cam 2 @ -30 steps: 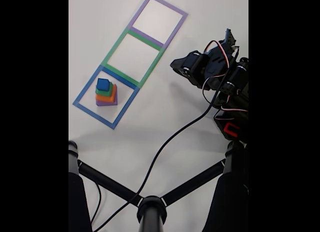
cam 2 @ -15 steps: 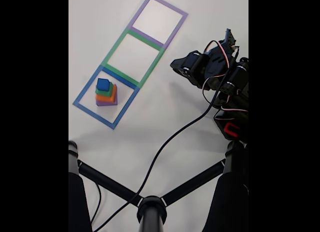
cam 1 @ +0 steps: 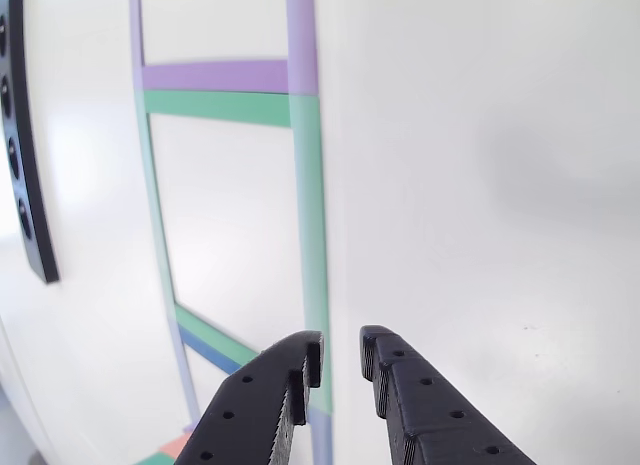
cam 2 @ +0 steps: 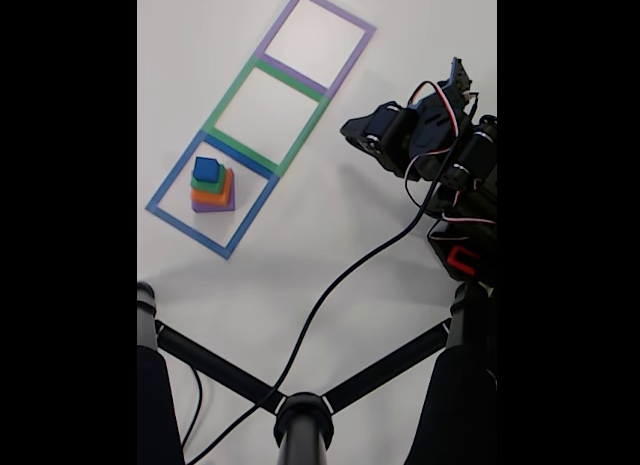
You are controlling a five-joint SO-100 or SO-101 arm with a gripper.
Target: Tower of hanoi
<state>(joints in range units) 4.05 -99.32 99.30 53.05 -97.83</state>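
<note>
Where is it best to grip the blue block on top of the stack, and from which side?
Probably from above, closing on two opposite side faces of the blue block. It is the smallest and topmost piece of the stack, so its sides stand free above the green block, while the gripper is barely open.

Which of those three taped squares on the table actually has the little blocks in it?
The blue square, at the lower-left end of the row in the fixed view, holds the block stack. The green square and purple square hold nothing.

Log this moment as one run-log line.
stage: not started | stack: four blocks, blue on top, in blue square | green square, purple square: nothing inside | gripper: slightly open, holding nothing, above table
</note>
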